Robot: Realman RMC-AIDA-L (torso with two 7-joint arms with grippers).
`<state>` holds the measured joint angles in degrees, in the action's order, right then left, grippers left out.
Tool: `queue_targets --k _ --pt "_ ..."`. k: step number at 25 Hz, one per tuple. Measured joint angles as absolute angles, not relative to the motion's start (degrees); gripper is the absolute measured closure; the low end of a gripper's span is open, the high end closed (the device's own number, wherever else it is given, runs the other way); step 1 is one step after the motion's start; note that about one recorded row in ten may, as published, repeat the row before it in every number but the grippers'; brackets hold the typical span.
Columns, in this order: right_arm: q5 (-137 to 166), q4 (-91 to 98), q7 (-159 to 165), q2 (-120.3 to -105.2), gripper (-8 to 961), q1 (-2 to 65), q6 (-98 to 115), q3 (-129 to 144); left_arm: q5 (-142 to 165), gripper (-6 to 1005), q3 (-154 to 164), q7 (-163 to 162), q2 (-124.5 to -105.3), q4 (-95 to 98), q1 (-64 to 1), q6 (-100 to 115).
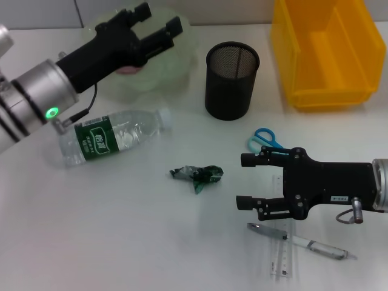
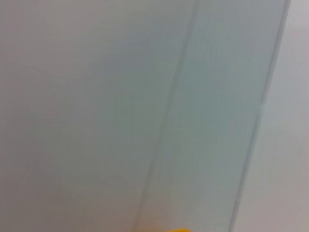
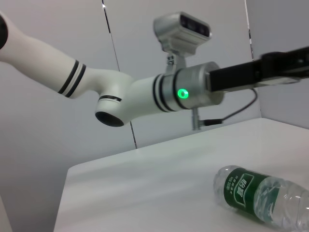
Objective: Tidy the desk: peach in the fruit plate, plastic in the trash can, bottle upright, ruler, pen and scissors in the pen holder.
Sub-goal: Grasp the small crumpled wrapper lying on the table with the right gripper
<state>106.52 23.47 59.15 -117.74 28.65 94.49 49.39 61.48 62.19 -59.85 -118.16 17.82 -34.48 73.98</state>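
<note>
My left gripper (image 1: 159,19) hangs open and empty over the pale green fruit plate (image 1: 182,48), where the pink peach (image 1: 128,70) shows just below the arm. The clear bottle (image 1: 112,136) with a green label lies on its side, also visible in the right wrist view (image 3: 263,200). A crumpled green plastic (image 1: 197,176) sits mid-table. My right gripper (image 1: 241,180) is open just right of it, low over the table. Blue-handled scissors (image 1: 265,140) lie behind that gripper; the pen (image 1: 300,240) and clear ruler (image 1: 282,257) lie in front of it. The black mesh pen holder (image 1: 231,79) stands upright.
The yellow bin serving as the trash can (image 1: 327,51) stands at the back right, beside the pen holder. The left arm (image 3: 145,92) spans the table's left side above the bottle. The left wrist view shows only wall and a sliver of yellow (image 2: 176,230).
</note>
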Motion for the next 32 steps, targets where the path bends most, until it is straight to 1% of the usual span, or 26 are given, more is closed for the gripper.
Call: queue_targets --k 4,6,10,15,19,32 --pt "106.52 23.47 59.15 -117.68 134 28.64 94.47 49.4 62.75 148 64.11 -63.05 -117.29 21.06 -30.9 78.04" --pt "106.52 23.47 59.14 -117.66 134 28.6 94.47 49.4 63.77 149 64.22 -63.71 -116.41 21.13 -29.69 81.2" --pt "106.52 23.5 59.15 -117.59 135 28.54 94.48 49.39 66.26 150 64.32 -64.7 -115.04 21.17 -27.71 86.09" --pt "106.52 23.56 59.14 -117.59 135 28.41 94.48 49.36 72.53 151 64.44 -65.39 -113.85 21.35 -26.67 90.38" --pt "106.52 23.56 59.15 -117.59 134 28.39 94.41 49.31 79.89 152 64.05 -64.9 -113.58 21.55 -26.52 93.1" --pt "106.54 23.55 59.58 -117.36 134 28.39 93.7 48.91 93.52 156 64.11 -59.53 -113.66 24.13 -24.03 94.73"
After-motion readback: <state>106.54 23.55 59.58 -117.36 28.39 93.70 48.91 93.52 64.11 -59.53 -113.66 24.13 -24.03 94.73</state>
